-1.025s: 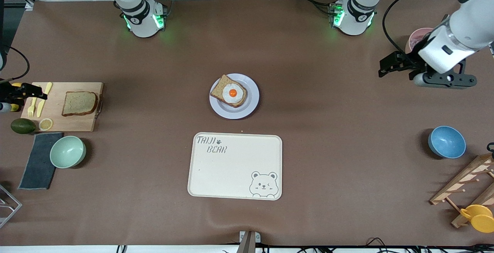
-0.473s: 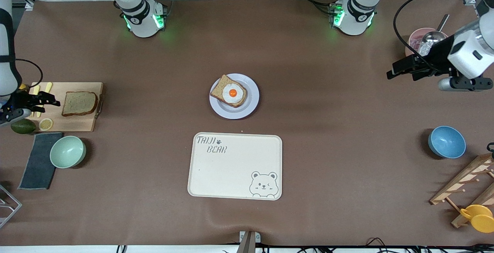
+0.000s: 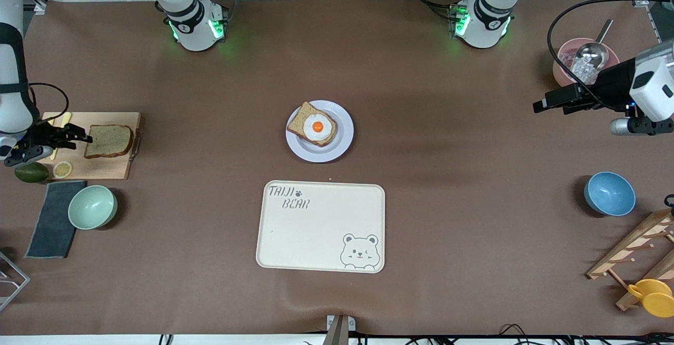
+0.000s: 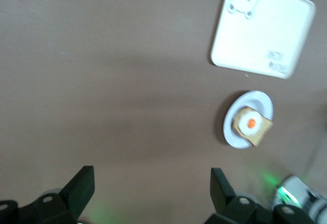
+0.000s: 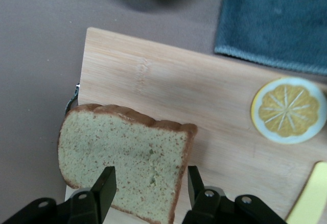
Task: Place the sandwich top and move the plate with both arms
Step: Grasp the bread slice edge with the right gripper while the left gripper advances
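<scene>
A brown table (image 3: 421, 218) fills the front view, with the plate (image 3: 342, 139) at its centre carrying an egg-topped slice (image 3: 311, 124) and a cream tray (image 3: 321, 226) lower in the frame. At mid-left edge the sandwich top (image 3: 109, 140) lies flat on a wooden board (image 3: 105, 168), and the right gripper (image 3: 75, 135) hangs over the board's end beside that slice, fingers apart and holding nothing. At the mid-right edge the left gripper (image 3: 547, 105) hovers over bare table below a pink bowl (image 3: 563, 68), fingers spread wide.

Brown cloth-covered table (image 3: 421, 218) carried a round pale lavender plate (image 3: 342, 142), cream rectangular bear-printed tray (image 3: 320, 229), wooden cutting board (image 3: 100, 168), mint bowl (image 3: 92, 207), blue bowl (image 3: 609, 193), dark grey folded cloth (image 3: 51, 221).
</scene>
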